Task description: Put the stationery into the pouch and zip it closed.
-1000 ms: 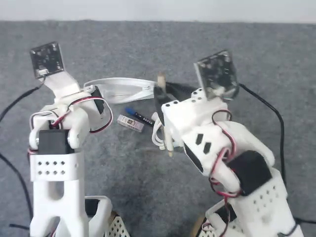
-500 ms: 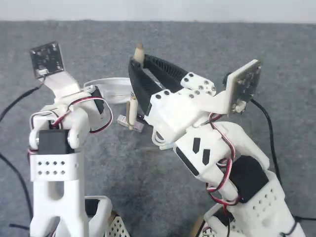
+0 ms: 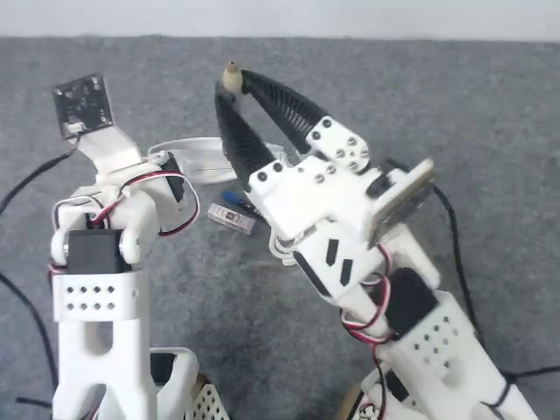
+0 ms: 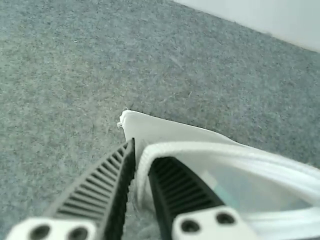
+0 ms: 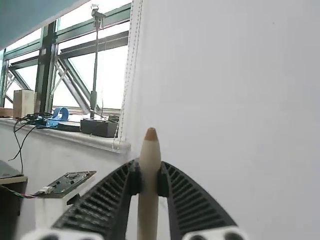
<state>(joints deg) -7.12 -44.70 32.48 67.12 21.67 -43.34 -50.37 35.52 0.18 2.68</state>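
High view: R gripper [image 3: 231, 87] up off the grey worktop [image 3: 490, 114], black ribbed fingers [image 3: 280, 101] clamped on a wooden pencil [image 3: 230, 73], its tip end poking just past the fingertips and pointing away from the arm's base. Rt wrist view: same pencil upright betw. the two fingers, pinched a little below its bare cone, w/ a white wall [image 5: 240, 100] and a window [image 5: 75, 75] behind. L gripper [image 4: 141, 155] up off the worktop, fingers closed on the pouch [image 4: 230, 170], one on either side of its white rim, close to a corner. Pouch white w/ a clear panel, held up off the worktop betw. the arms' far ends, mouth open, zip not done up. Just beside the pouch, on the side nearer the arm bases: a pen [image 3: 234, 199] w/ a blue end and, next to it, a small white eraser [image 3: 232, 218] in a printed sleeve, both loose on the worktop, outside the pouch. Touching or only v. close, can't tell. Half hidden under the R arm: a white loop [image 3: 278, 245], too covered to say what
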